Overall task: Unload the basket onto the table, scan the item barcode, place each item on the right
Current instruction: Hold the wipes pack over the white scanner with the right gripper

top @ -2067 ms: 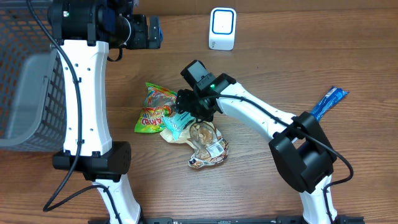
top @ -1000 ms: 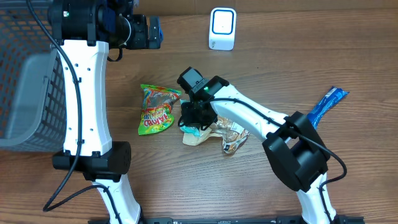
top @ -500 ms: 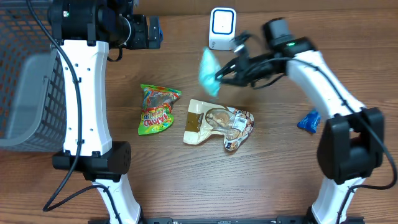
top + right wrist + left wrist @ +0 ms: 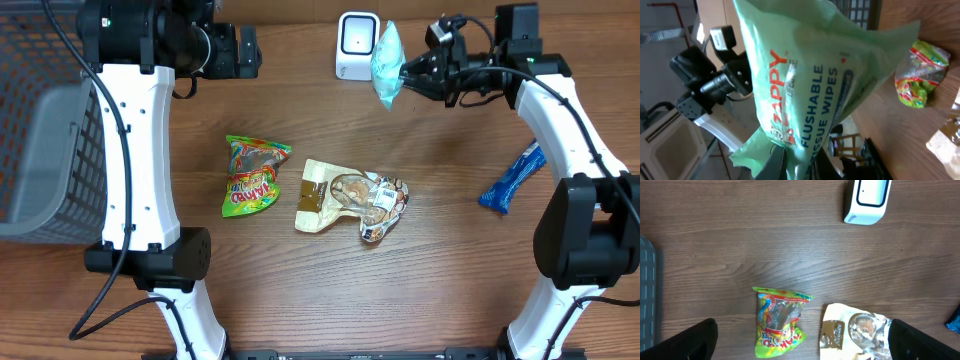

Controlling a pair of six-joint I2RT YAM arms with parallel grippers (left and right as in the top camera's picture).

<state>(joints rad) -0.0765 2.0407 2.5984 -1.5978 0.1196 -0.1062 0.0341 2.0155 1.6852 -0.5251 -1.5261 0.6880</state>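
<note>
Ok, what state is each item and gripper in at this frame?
wipes pack: lifted off the table, pinched by the right gripper, beside the scanner.
right gripper: shut on the wipes pack.
left gripper: open, empty.
scanner: upright on the table.
green snack bag: lying flat on the table.
tan pouch: lying on the table, crumpled.
blue wrapper: lying on the table.

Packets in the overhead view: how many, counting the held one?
4: flushable wipes pack in the right gripper by the scanner; green candy bag and tan snack pouch mid-table; blue wrapper far right. None looks hidden.
</note>
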